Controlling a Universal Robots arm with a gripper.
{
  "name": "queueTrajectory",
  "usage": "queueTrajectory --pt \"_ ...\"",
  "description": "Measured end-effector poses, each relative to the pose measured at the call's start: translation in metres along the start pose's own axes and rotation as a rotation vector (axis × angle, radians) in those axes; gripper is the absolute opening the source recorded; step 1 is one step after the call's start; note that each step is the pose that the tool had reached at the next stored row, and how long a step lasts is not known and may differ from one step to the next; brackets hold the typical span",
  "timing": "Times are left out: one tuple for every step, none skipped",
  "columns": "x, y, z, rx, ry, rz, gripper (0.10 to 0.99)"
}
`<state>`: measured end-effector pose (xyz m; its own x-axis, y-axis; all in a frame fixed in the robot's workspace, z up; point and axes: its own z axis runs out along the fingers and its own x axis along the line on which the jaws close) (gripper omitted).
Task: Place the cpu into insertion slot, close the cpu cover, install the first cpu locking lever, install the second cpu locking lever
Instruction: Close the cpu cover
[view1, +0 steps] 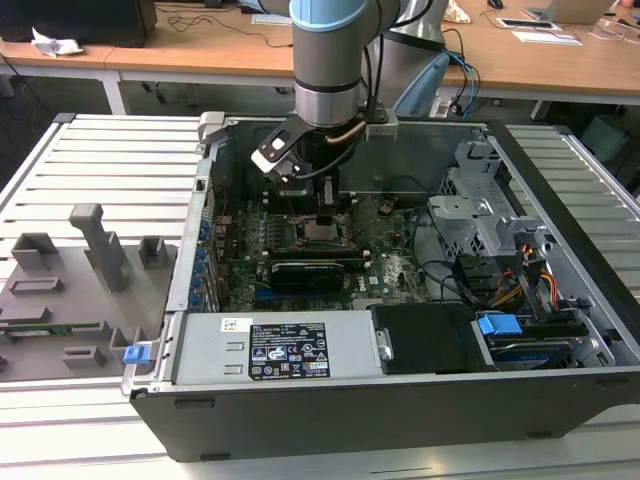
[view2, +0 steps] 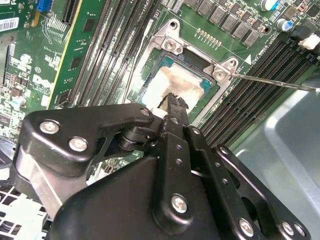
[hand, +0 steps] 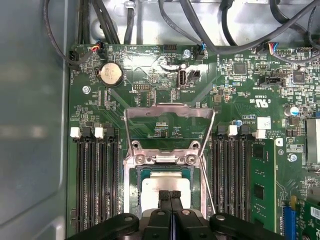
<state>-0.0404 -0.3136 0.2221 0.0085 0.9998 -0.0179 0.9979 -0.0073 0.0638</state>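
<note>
Exterior view, left of frame: slatted tabletop (view1: 100, 160) carrying grey fixtures (view1: 95, 250), standing unused and well apart from the work. Centre: open computer case (view1: 400, 400) lying on its side so the board faces up, which lets the arm (view1: 330, 60) come straight down from the top centre of the frame. The hand (view1: 325, 205) hangs low inside the case, directly over the socket. In both wrist views the cpu (hand: 165, 187) lies flat and square inside the insertion slot (hand: 134, 194), pale face up, at lower centre of the first wrist view. It appears seated, not held. The hand (hand: 170, 195) is narrow, its two fingertips (view2: 172, 100) drawn together with nothing between them, poised on or just above the chip's face. Whether they actually touch it I cannot tell from these angles. Tips closed this way would suit pressing or nudging rather than grasping. The cpu cover (hand: 170, 107) stands swung up on its hinge above the socket, window open to the board behind, so the chip is not yet clamped. In the second wrist view a thin locking lever (view2: 275, 81) juts free toward the right edge, unlatched. Exterior view, right of frame: drive cage (view1: 480, 200) and cables, clear of the arm.
</note>
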Motion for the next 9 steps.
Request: queueTrajectory --pt "-0.0001 0.0000 -0.0007 0.000 -0.0001 0.000 0.106" --pt "-0.0001 0.0001 -0.0016 0.000 0.0000 0.000 0.106" --pt "-0.0001 0.0001 -0.0021 0.000 -0.0001 0.000 0.106" --pt "-0.0001 0.0001 -0.0026 0.000 -0.0001 0.000 0.106" --pt "-0.0001 0.0002 -0.0035 0.000 -0.0001 0.000 0.106" --pt "-0.0001 0.0002 -0.0040 0.000 -0.0001 0.000 0.106" --pt "-0.0001 0.0003 -0.0045 0.000 -0.0002 0.000 0.106" --pt "-0.0001 0.0003 -0.0053 0.000 -0.0001 0.001 0.106" --pt "-0.0001 0.0004 -0.0064 0.000 -0.0001 0.001 0.106"
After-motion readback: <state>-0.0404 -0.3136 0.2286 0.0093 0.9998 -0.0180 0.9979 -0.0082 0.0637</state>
